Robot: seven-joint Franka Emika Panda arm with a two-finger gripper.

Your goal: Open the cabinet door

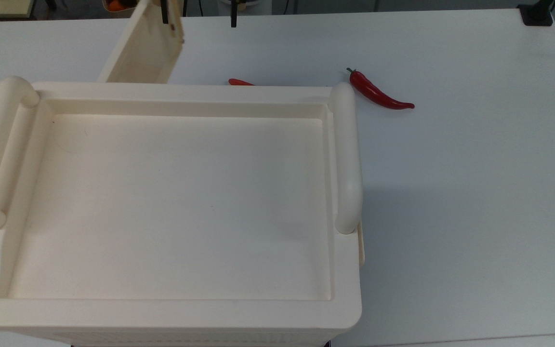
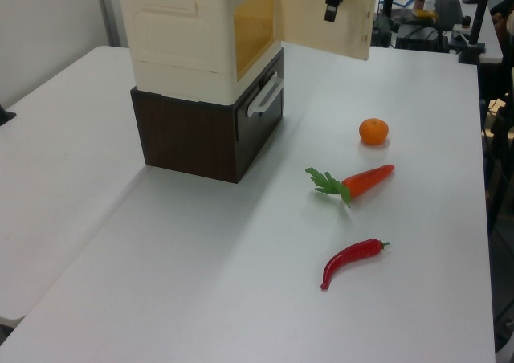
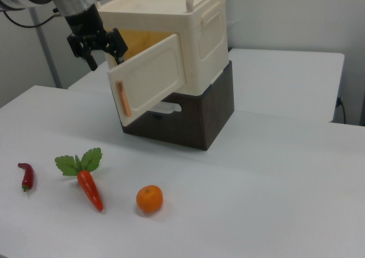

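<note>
I find the door (image 3: 151, 78) swung well out from the cabinet (image 3: 171, 35), which stands on a dark base (image 3: 188, 118) toward the tabletop's (image 3: 274, 172) far edge in the right view; the amber interior (image 2: 252, 27) is exposed. The gripper (image 3: 96, 45) sits at the door's upper free edge, fingers apart, clamping nothing. I judge the opening essentially done; only withdrawal appears to be left.

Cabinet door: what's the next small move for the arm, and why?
Probably back the gripper off and away. The cabinet door already stands swung wide from the cabinet, with the yellow interior exposed in the left view. The open fingers sit at the door's free top corner without clamping it, so little pulling looks left.
</note>
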